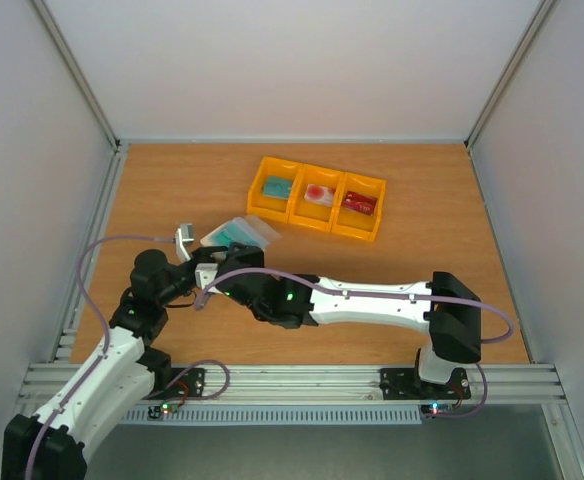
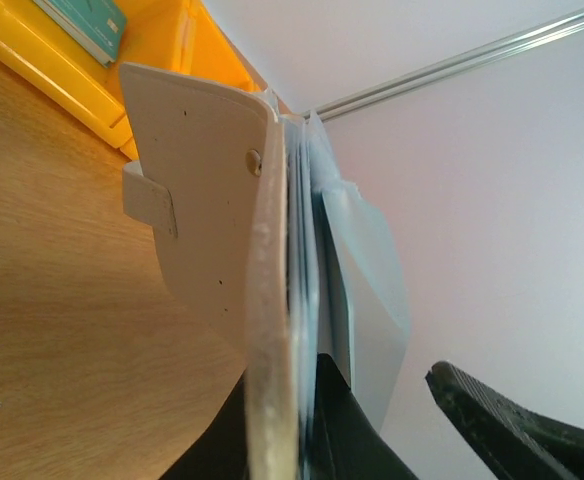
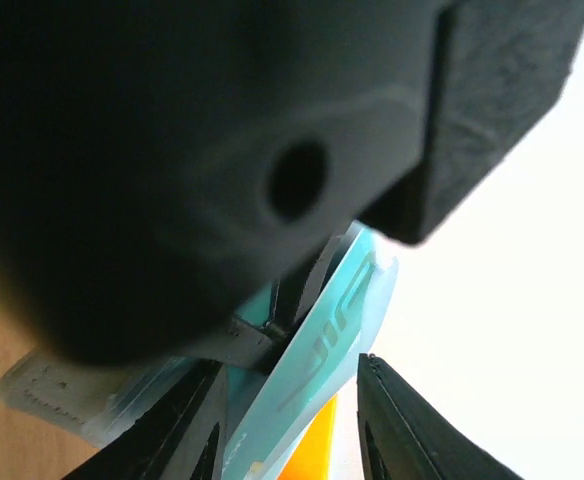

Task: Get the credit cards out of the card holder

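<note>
Over the brown wooden tabletop (image 1: 172,190) between white walls (image 1: 272,60), left gripper (image 1: 194,262) clamps the cream-beige folding card holder (image 2: 212,200); right gripper (image 3: 292,370) alongside, grip unclear

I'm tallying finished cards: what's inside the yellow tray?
The tray holds a teal card on the left, a pink-and-white card in the middle, and a dark red card on the right. Whether more lie beneath them is hidden.

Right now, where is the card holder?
Top view: the card holder is left of centre, in the left gripper, near the left end of the yellow tray.
</note>
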Robot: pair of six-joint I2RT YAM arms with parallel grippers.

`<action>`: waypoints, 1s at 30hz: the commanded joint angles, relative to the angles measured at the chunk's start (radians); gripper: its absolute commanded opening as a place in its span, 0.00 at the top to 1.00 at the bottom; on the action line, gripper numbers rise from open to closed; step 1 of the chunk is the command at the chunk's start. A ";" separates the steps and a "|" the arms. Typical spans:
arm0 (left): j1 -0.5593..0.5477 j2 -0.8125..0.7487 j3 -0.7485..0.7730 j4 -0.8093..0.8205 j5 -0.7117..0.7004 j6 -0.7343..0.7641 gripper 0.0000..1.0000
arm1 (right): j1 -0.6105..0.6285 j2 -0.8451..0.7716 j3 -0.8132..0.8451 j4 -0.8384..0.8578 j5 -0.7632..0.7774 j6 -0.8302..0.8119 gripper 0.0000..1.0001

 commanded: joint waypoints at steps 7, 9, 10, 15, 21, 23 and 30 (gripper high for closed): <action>-0.006 -0.017 0.013 0.073 0.009 0.004 1.00 | -0.012 0.028 0.065 -0.134 -0.016 0.105 0.53; -0.005 -0.017 0.013 0.076 0.009 0.004 1.00 | -0.013 0.029 0.066 -0.161 -0.014 0.141 0.52; -0.005 -0.017 0.014 0.076 0.009 0.004 1.00 | -0.013 0.035 0.063 -0.161 -0.002 0.146 0.52; -0.006 -0.021 0.012 0.080 0.006 0.001 1.00 | -0.013 0.095 0.075 -0.131 0.104 0.173 0.56; -0.006 -0.020 0.010 0.085 0.008 0.000 1.00 | -0.013 0.135 0.107 -0.128 0.157 0.238 0.59; -0.005 -0.020 0.008 0.087 0.007 0.000 1.00 | -0.013 0.155 0.117 -0.131 0.165 0.226 0.59; -0.005 -0.022 0.009 0.089 0.003 -0.002 1.00 | -0.013 0.174 0.152 -0.276 0.109 0.360 0.55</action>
